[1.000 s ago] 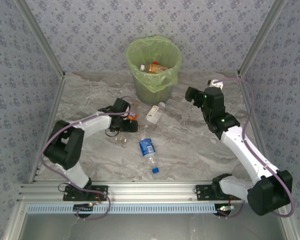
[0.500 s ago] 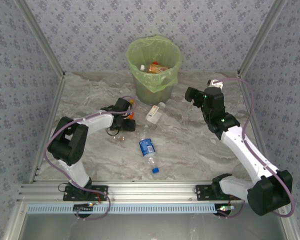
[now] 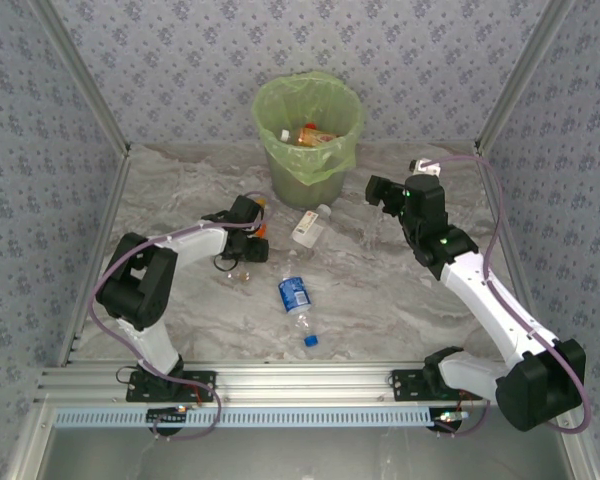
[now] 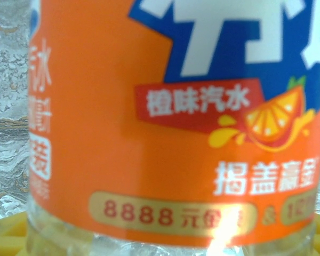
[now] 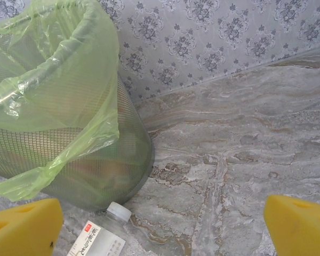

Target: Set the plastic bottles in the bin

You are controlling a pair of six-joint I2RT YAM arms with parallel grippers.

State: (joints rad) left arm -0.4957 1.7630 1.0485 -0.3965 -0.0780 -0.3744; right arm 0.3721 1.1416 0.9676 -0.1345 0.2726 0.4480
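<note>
Orange label, close up at the left wrist: the orange-labelled bottle (image 4: 165, 133) is between the closing fingers of the left gripper (image 3: 254, 226), low over the marble table (image 3: 380, 300), near-left of the bin (image 3: 305, 175). The right gripper (image 5: 165, 229) hangs empty, yellow pads (image 5: 26, 226) spread wide, facing the bin's mesh wall. A white-labelled bottle (image 5: 98, 240) lies at the bin's foot, and a blue-labelled bottle (image 3: 294, 295) lies mid-table.

Bin (image 3: 302, 168) at table's 12 o'clock, bottles (image 3: 318, 135) inside. White-label bottle (image 3: 308, 227) at bin's 6. Left gripper (image 3: 254, 229) at 9 o'clock, on orange-label bottle (image 3: 262, 232). Blue-label bottle (image 3: 294, 294) centre. Right gripper (image 3: 378, 193) at 2.
</note>
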